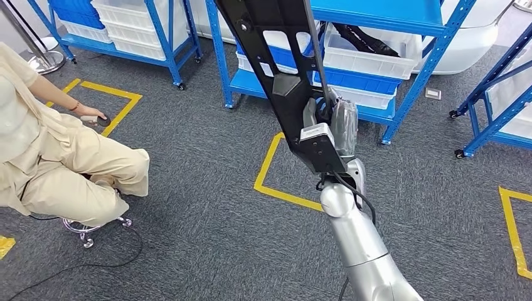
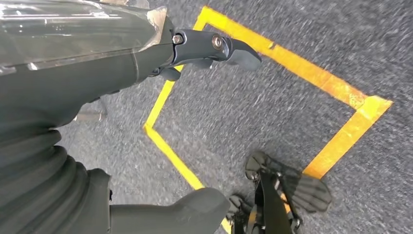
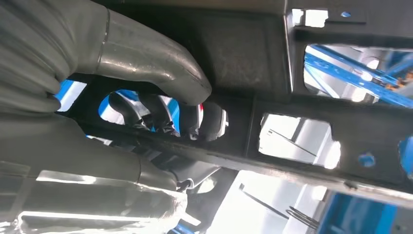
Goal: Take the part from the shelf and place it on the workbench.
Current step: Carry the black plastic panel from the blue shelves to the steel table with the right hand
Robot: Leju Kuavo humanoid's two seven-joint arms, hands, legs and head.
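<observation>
The part (image 1: 271, 44) is a long black metal bracket with cut-out windows. It slants from the top of the head view down to my right hand (image 1: 330, 122), which grips its lower end in front of the blue shelf (image 1: 376, 81). In the right wrist view my thumb (image 3: 160, 63) lies over the part (image 3: 272, 122) and my dark fingers (image 3: 160, 114) hook through one of its openings. My left hand (image 2: 146, 63) hangs over the carpet and holds nothing, one finger (image 2: 219, 46) stretched out and well apart from the thumb (image 2: 190, 209).
A person (image 1: 63, 163) sits on a stool (image 1: 91, 229) at the left, one hand on a small dark object. Blue racks with white bins (image 1: 135, 28) stand behind and at the right (image 1: 502, 106). Yellow tape squares (image 1: 276, 188) mark the grey carpet.
</observation>
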